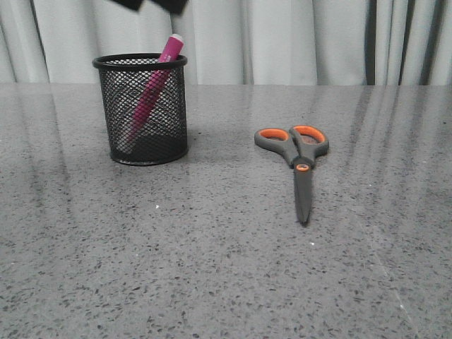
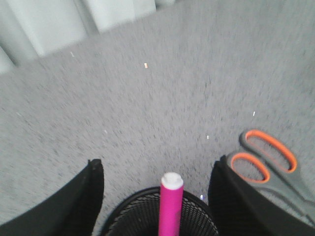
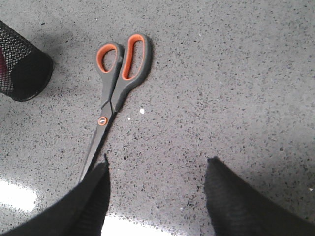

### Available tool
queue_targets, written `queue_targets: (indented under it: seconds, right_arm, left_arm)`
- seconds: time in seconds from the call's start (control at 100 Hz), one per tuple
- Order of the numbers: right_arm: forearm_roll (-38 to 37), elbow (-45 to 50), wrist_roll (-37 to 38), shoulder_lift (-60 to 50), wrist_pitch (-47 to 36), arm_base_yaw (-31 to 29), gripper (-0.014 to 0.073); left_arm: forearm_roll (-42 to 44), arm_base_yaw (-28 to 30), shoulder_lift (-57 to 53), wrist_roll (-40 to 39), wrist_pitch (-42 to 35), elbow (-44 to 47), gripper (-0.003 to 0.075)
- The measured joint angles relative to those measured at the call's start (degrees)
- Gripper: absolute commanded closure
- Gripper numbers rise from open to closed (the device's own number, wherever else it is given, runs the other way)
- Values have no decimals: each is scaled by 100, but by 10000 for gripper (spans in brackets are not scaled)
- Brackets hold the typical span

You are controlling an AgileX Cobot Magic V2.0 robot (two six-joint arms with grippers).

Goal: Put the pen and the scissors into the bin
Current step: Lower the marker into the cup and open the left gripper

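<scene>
The pink pen stands tilted inside the black mesh bin, its white tip above the rim. The scissors lie flat on the table right of the bin, handles far, blades pointing near. My left gripper hangs open and empty just above the bin; only its fingertips show at the top edge. In the left wrist view the left gripper is open over the pen and bin, with the scissors beside. My right gripper is open and empty, above the table beside the scissors' blades.
The grey speckled table stretches wide around both things. Pale curtains hang behind the table's far edge. The bin shows at the edge of the right wrist view.
</scene>
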Motion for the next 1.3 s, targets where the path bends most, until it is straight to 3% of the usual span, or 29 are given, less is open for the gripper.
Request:
queue_targets:
  seconds: [0.18,0.3,0.4,0.62,0.99,1.3]
  right_arm:
    - [0,0,0,0,11,0,211]
    - [0,0,0,0,54,0,211]
    - [12,0,-9,0,54,0,211]
    - [462,0,-9,0,103,0,211]
    - [900,0,-9,0,-635,0,212]
    - [921,-319,-375,352,-231,318,211]
  left_arm:
    - [0,377,-891,0,256,-10,407]
    - [4,717,-1371,0,667,-10,563]
    - [24,1000,-1627,0,1069,-10,743]
    - [48,1398,-2147,-86,1354,148,742]
    - [48,1454,-3521,-146,80,1663,742]
    - [48,1462,-3768,-146,-32,2007,742]
